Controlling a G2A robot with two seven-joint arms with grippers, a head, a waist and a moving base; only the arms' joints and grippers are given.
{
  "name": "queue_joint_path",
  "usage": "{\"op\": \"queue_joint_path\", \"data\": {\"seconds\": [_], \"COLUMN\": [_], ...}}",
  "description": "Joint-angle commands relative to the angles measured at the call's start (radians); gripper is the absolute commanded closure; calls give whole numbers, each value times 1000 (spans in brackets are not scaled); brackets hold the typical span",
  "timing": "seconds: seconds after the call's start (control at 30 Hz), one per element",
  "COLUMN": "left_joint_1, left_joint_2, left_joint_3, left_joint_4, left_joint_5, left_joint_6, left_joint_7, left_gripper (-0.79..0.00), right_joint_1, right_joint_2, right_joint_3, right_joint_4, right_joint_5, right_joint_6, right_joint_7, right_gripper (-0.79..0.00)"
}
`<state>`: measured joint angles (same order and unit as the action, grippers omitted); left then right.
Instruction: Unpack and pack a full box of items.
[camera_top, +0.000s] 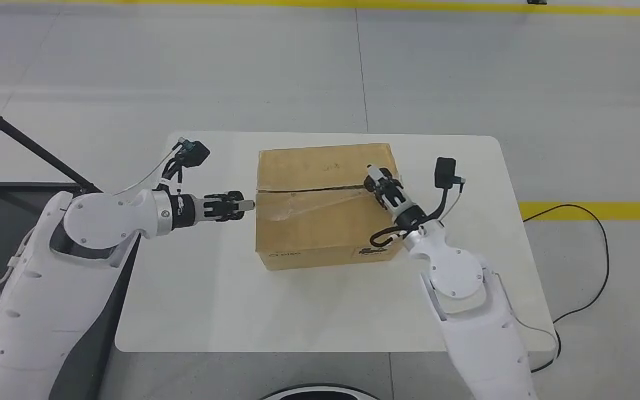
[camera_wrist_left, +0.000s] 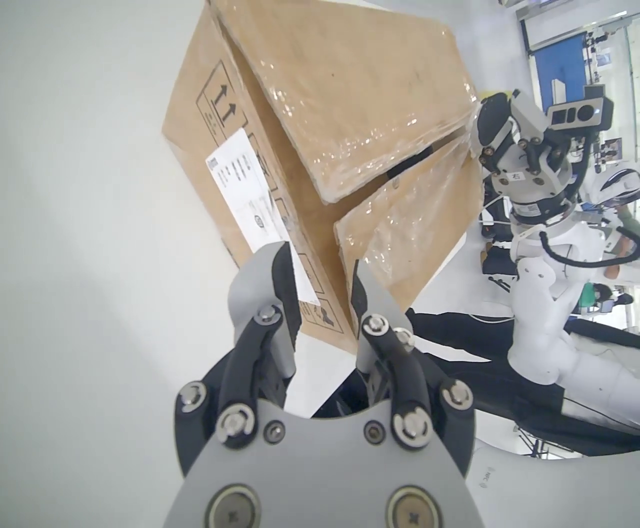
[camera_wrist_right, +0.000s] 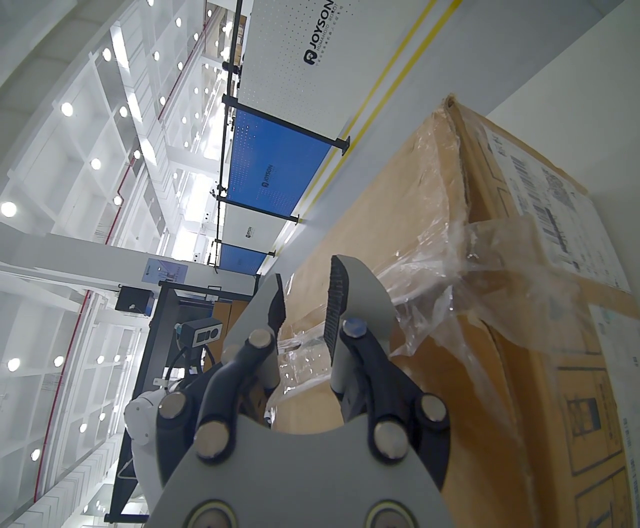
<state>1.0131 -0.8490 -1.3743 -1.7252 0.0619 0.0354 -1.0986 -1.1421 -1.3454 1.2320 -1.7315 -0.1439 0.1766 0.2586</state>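
A brown cardboard box (camera_top: 325, 205) stands in the middle of the white table (camera_top: 200, 300). Its top flaps (camera_wrist_left: 350, 85) carry clear tape and have parted along the seam, leaving a dark gap near the right end. My left gripper (camera_wrist_left: 320, 270) is open and empty, level with the box's left side wall and just short of it (camera_top: 240, 203). My right gripper (camera_wrist_right: 307, 290) is open at the right end of the seam (camera_top: 378, 182), its fingers either side of loose tape film and a flap edge on the box (camera_wrist_right: 400, 240). Whether they touch the flap I cannot tell.
A white shipping label (camera_wrist_left: 250, 200) is stuck on the box's left wall, and another label (camera_wrist_right: 550, 200) sits on its right wall. Torn tape (camera_wrist_right: 480, 270) hangs at the right corner. Bare table lies in front of and behind the box.
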Motion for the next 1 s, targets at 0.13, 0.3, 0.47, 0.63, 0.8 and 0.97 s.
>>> {"op": "queue_joint_path", "data": {"seconds": [0.13,0.3,0.47,0.63,0.8,0.97], "left_joint_1": [4,6,5,6,12,16], "left_joint_2": [2,2,3,5,5,6], "left_joint_3": [1,2,-6,-11,-9,-1], "left_joint_4": [-5,-12,-6,-2,-8,-14], "left_joint_5": [-16,-33,-38,-55,-65,-62], "left_joint_6": [6,13,18,20,21,22], "left_joint_7": [-18,-13,-3,-5,-7,-10], "left_gripper": [-329,-329,-329,-323,-326,-320], "right_joint_1": [-1,-3,-5,-6,-6,-7], "right_joint_2": [-1,-1,-2,-2,-3,-3], "right_joint_3": [1,2,3,4,4,4], "right_joint_4": [-1,-2,-4,-5,-4,-4], "right_joint_5": [-1,-2,-3,-2,-4,-4], "right_joint_6": [0,0,0,0,-1,-1], "right_joint_7": [1,2,2,4,3,3], "right_gripper": [-259,-256,-259,-252,-256,-259]}}
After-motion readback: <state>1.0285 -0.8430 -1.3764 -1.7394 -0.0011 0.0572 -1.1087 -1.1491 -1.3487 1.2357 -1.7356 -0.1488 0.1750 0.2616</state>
